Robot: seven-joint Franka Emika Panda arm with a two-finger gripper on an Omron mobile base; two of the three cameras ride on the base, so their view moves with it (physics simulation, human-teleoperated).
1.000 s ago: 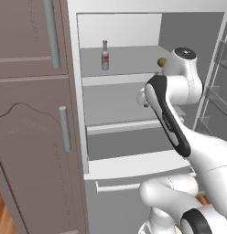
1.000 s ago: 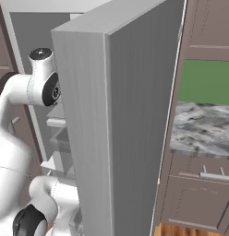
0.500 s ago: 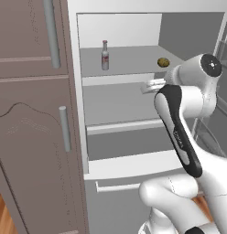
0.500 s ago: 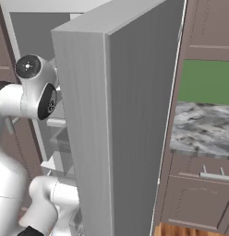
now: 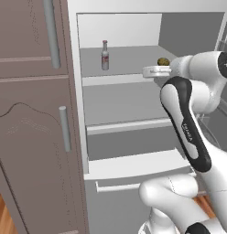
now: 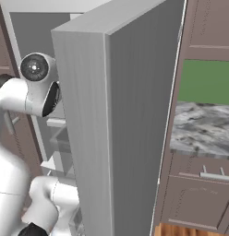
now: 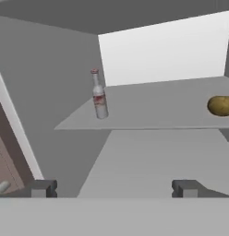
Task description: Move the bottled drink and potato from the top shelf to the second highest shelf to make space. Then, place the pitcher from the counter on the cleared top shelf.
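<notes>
The bottled drink point(image 5: 105, 55) stands upright at the left of the top shelf point(image 5: 115, 80); the hand view has it left of centre point(image 7: 99, 97). The potato point(image 5: 163, 61) lies at the shelf's right front, showing at the right edge of the hand view point(image 7: 221, 105). My gripper point(image 5: 148, 71) hangs just in front of the shelf's front strip, close below and left of the potato. Its fingers stand wide apart, open point(image 7: 114, 189), with nothing between them. The second highest shelf point(image 5: 129, 126) lies below. The pitcher is out of view. A stretch of the counter point(image 6: 204, 129) appears at the right.
The open fridge door point(image 6: 121, 115) stands as a tall grey slab between the arm and the counter. Brown cabinet doors point(image 5: 33, 114) with grey handles flank the fridge on the left. Lower shelves and a drawer point(image 5: 133, 169) sit under the arm.
The hand has risen from below the top shelf to its front edge, and the arm's upper joint has swung right. Bottle and potato have not moved.
</notes>
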